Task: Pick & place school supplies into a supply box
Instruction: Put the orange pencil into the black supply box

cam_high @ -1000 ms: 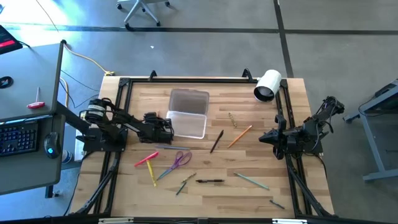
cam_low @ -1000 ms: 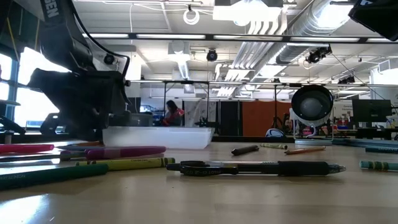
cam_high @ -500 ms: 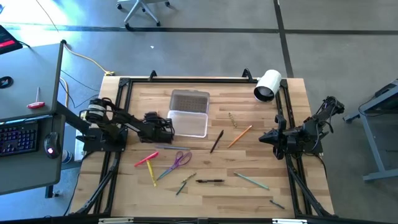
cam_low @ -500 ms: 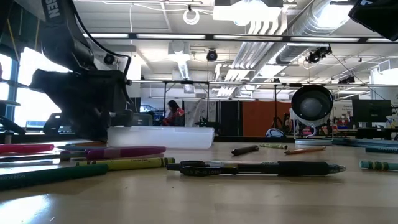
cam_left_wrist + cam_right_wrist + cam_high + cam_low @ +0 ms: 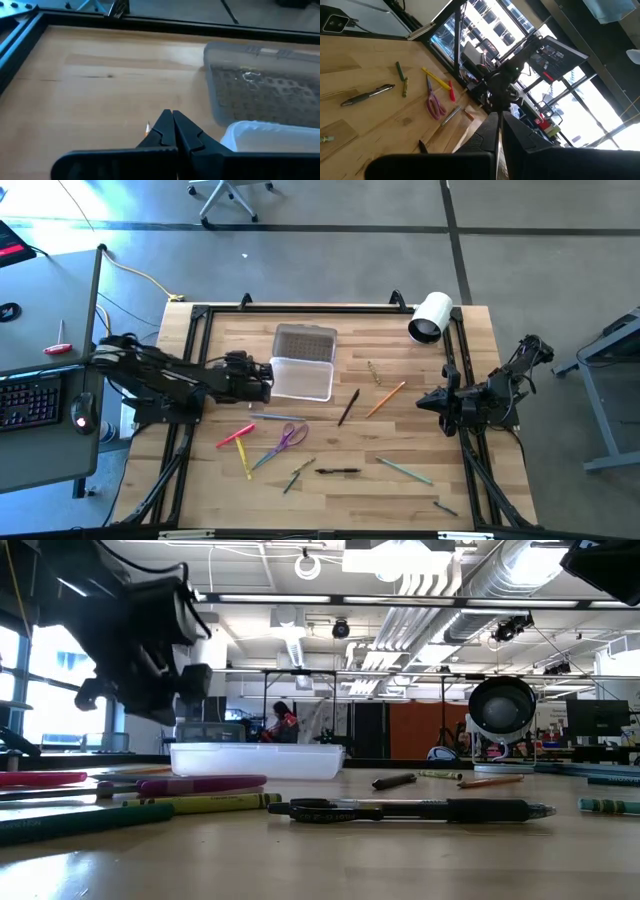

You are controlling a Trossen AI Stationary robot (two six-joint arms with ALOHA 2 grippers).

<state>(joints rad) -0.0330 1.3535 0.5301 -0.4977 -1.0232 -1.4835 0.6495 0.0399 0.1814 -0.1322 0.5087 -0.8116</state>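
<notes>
The clear supply box [image 5: 302,379] stands left of the table's centre. Its ribbed lid [image 5: 305,342] lies open on the far side. The school supplies lie loose on the wood: a pink marker [image 5: 235,436], purple-handled scissors [image 5: 292,436], a black pen [image 5: 338,471] and an orange pencil [image 5: 385,399]. My left gripper [image 5: 264,380] hangs shut above the table at the box's left end. In the left wrist view a thin pale tip [image 5: 147,129] shows beside its fingers [image 5: 172,117]. My right gripper [image 5: 420,402] waits shut at the right edge. My left gripper is shut, and a thin orange pencil with a pale tip [image 5: 147,129] shows just beside one finger. I cannot tell whether the fingers touch it or whether it lies on the table below.
A large white roll [image 5: 431,317] lies at the far right corner. A black marker [image 5: 348,407], a green pencil [image 5: 405,471], a yellow marker [image 5: 244,460] and a grey pencil [image 5: 277,417] lie in the near half. A black frame [image 5: 195,320] borders the table.
My left gripper has risen from table height beside the box's left end to well above the box's rim. Its arm has lifted with it. The supplies on the table lie as before.
</notes>
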